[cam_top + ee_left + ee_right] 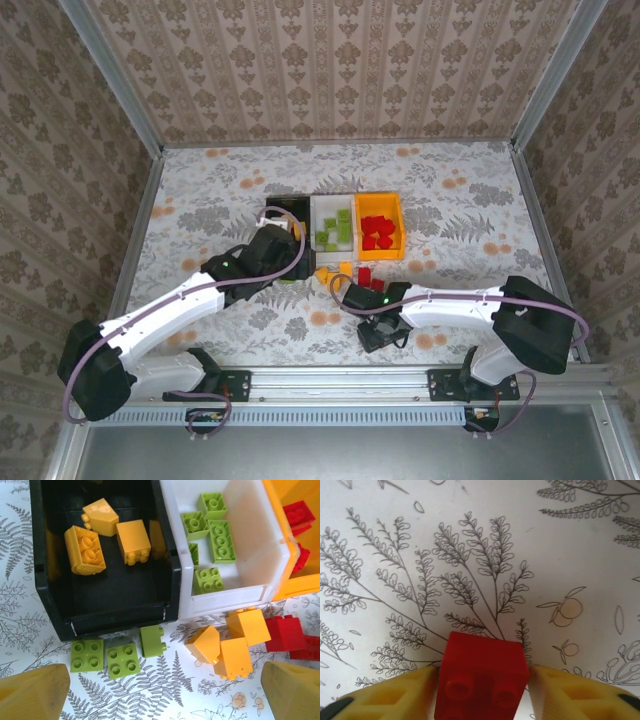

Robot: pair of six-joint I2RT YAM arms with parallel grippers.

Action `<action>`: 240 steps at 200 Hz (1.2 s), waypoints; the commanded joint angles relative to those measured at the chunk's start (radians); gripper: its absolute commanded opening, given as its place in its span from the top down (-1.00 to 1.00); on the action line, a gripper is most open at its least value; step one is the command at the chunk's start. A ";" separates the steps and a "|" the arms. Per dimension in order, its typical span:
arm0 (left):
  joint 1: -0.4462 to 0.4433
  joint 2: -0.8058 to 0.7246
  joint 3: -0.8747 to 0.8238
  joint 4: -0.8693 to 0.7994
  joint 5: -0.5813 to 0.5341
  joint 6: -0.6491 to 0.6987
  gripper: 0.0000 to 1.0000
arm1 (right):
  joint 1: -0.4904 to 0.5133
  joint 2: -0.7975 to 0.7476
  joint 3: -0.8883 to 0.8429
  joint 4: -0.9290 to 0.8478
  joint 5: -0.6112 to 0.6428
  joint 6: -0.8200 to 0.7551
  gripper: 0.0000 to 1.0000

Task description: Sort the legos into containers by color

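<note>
In the left wrist view my left gripper hangs open over the table in front of the black bin. Three green legos lie just ahead of it, and three orange-yellow legos to the right with red legos beyond. The black bin holds orange-yellow legos, the white bin green ones, the orange bin red ones. My right gripper is shut on a red lego, its fingers pressing both sides, low over the table.
From above, the three bins stand side by side mid-table: white bin, orange bin, the black one largely under my left arm. Loose legos lie before them. The right arm reaches in from the right. Patterned walls enclose the table.
</note>
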 commanded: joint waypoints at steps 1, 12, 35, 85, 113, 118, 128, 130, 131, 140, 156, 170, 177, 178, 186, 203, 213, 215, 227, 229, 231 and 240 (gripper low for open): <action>0.009 -0.021 -0.017 -0.010 -0.013 -0.026 -1.00 | 0.005 0.019 0.019 0.011 0.029 0.010 0.11; 0.010 -0.021 -0.019 -0.010 -0.012 -0.028 -1.00 | 0.005 0.014 0.023 0.009 0.037 0.010 0.18; 0.009 -0.026 -0.027 -0.003 -0.010 -0.030 -1.00 | -0.006 -0.030 0.041 -0.001 0.074 0.007 0.27; 0.009 -0.031 -0.043 0.001 -0.001 -0.039 -0.99 | -0.165 -0.220 0.166 -0.058 0.119 -0.068 0.31; 0.009 -0.030 -0.063 0.011 0.008 -0.050 -1.00 | -0.322 -0.230 0.268 -0.025 0.121 -0.103 0.31; 0.009 -0.030 -0.065 0.011 0.010 -0.052 -1.00 | -0.345 -0.220 0.285 -0.015 0.114 -0.104 0.31; 0.009 -0.031 -0.068 0.011 0.013 -0.055 -1.00 | -0.385 -0.184 0.324 0.008 0.107 -0.107 0.31; 0.009 -0.032 -0.068 0.011 0.014 -0.055 -1.00 | -0.392 -0.176 0.332 0.011 0.109 -0.107 0.31; 0.009 -0.032 -0.069 0.011 0.014 -0.055 -1.00 | -0.395 -0.172 0.335 0.014 0.110 -0.107 0.32; 0.009 -0.033 -0.072 0.011 0.016 -0.057 -1.00 | -0.422 -0.125 0.369 0.028 0.119 -0.104 0.31; 0.010 -0.039 -0.081 0.010 0.017 -0.063 -1.00 | -0.474 -0.025 0.421 0.054 0.124 -0.093 0.31; 0.009 -0.041 -0.087 0.011 0.024 -0.065 -1.00 | -0.505 0.043 0.459 0.075 0.124 -0.085 0.30; 0.009 -0.041 -0.088 0.010 0.027 -0.066 -1.00 | -0.519 0.079 0.481 0.084 0.123 -0.083 0.30; 0.010 -0.041 -0.089 0.009 0.028 -0.066 -1.00 | -0.521 0.085 0.484 0.084 0.122 -0.083 0.30; 0.009 -0.041 -0.092 0.007 0.028 -0.066 -1.00 | -0.532 0.125 0.511 0.090 0.119 -0.082 0.29; 0.011 -0.049 -0.097 0.003 0.030 -0.067 -1.00 | -0.548 0.193 0.565 0.097 0.117 -0.079 0.29; 0.011 -0.054 -0.103 0.009 0.036 -0.067 -1.00 | -0.556 0.225 0.592 0.100 0.117 -0.074 0.27; 0.011 -0.056 -0.103 0.008 0.036 -0.067 -1.00 | -0.558 0.230 0.597 0.099 0.117 -0.074 0.26; 0.011 -0.059 -0.110 0.012 0.045 -0.066 -1.00 | -0.564 0.266 0.626 0.100 0.114 -0.073 0.21; 0.010 -0.059 -0.110 0.012 0.044 -0.065 -1.00 | -0.564 0.272 0.632 0.099 0.114 -0.073 0.20; 0.010 -0.059 -0.111 0.012 0.045 -0.065 -1.00 | -0.565 0.276 0.636 0.098 0.114 -0.073 0.19; 0.012 -0.059 -0.114 0.008 0.045 -0.066 -1.00 | -0.567 0.298 0.655 0.098 0.111 -0.074 0.09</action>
